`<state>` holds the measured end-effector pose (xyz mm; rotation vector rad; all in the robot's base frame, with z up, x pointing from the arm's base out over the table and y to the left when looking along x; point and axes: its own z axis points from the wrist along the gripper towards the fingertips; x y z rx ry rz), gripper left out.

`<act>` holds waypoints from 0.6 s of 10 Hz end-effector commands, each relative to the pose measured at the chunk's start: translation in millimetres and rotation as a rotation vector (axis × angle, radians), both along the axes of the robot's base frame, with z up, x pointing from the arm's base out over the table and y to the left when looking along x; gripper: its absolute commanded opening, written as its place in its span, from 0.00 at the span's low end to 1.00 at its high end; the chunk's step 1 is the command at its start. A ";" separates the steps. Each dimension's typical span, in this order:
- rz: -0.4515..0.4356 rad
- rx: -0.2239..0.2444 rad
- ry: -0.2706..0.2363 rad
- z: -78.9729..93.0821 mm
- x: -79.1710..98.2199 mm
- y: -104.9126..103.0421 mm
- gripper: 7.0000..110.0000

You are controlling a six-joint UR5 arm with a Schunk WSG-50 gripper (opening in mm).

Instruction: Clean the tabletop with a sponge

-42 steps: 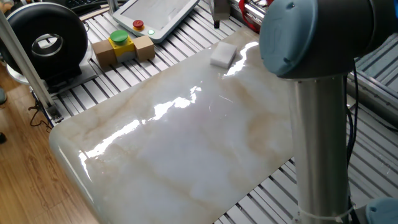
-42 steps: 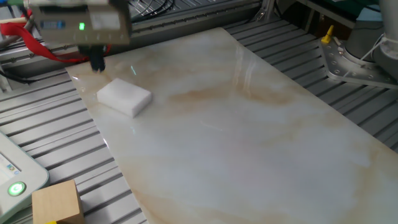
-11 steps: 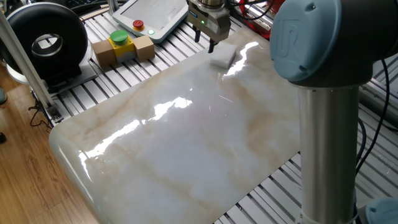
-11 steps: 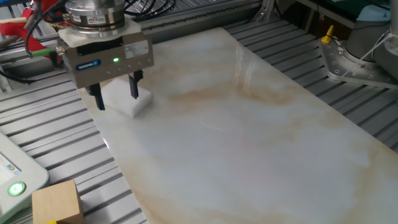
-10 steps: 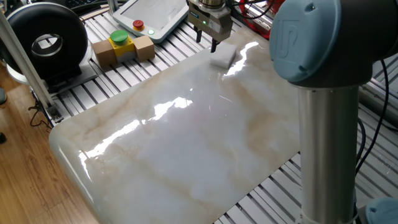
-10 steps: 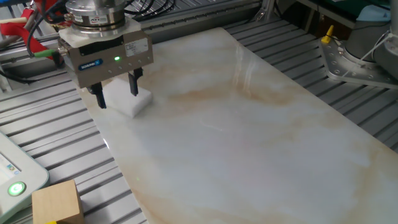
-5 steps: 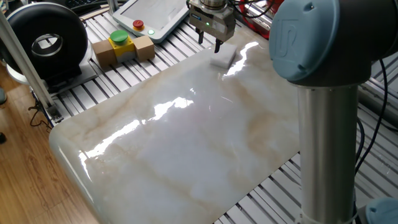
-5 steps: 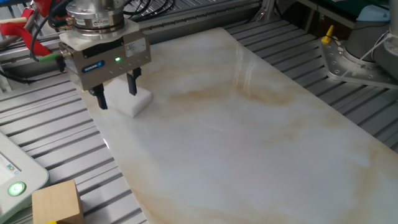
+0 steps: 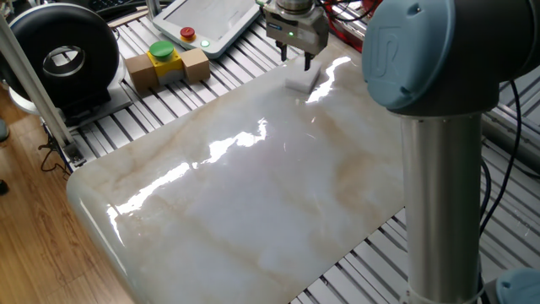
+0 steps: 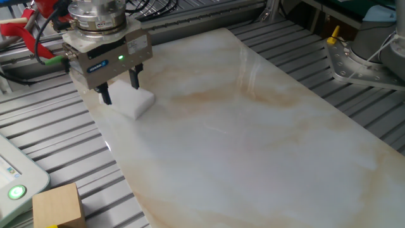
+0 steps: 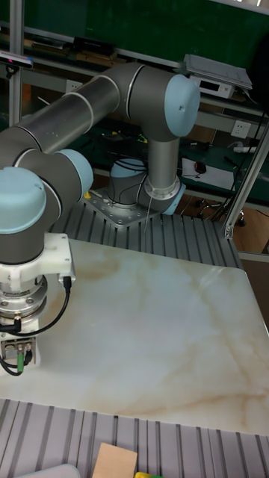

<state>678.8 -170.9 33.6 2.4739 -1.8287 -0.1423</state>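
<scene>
The sponge (image 10: 138, 102), a small white foam block, lies near a far corner of the marble tabletop (image 10: 253, 139). My gripper (image 10: 120, 88) hangs directly over it, open, its two dark fingers (image 10: 106, 96) low at the sponge's far side; whether they touch it I cannot tell. In one fixed view the gripper (image 9: 295, 57) covers only a small part of the sponge (image 9: 299, 82), which lies by a bright glare streak on the tabletop (image 9: 253, 194). In the tall fixed view the gripper (image 11: 19, 362) sits at the tabletop's (image 11: 149, 328) left edge and the sponge is hidden.
Tan cardboard boxes with a yellow-green button (image 9: 165, 63) and a teach pendant (image 9: 211, 21) lie on the slatted frame (image 9: 245, 59) beside the slab. A black round device (image 9: 59, 51) stands at left. My arm's column (image 9: 439, 194) rises at right.
The gripper came in over the sponge and lowered. In the last second it shifted slightly toward the slab's far corner and turned a little. The sponge has not moved.
</scene>
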 end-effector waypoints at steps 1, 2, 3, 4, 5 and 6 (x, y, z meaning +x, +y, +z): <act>0.113 0.032 0.039 1.5 -10.8 -2.5 0.57; 0.140 -0.008 0.033 3.1 -8.5 -13.6 0.57; 0.164 -0.034 0.020 2.5 -4.8 -21.2 0.57; 0.176 -0.028 0.018 0.9 -4.6 -21.2 0.57; 0.192 -0.022 0.015 -0.9 -4.2 -22.3 0.57; 0.197 -0.018 0.004 -3.1 -2.1 -25.5 0.57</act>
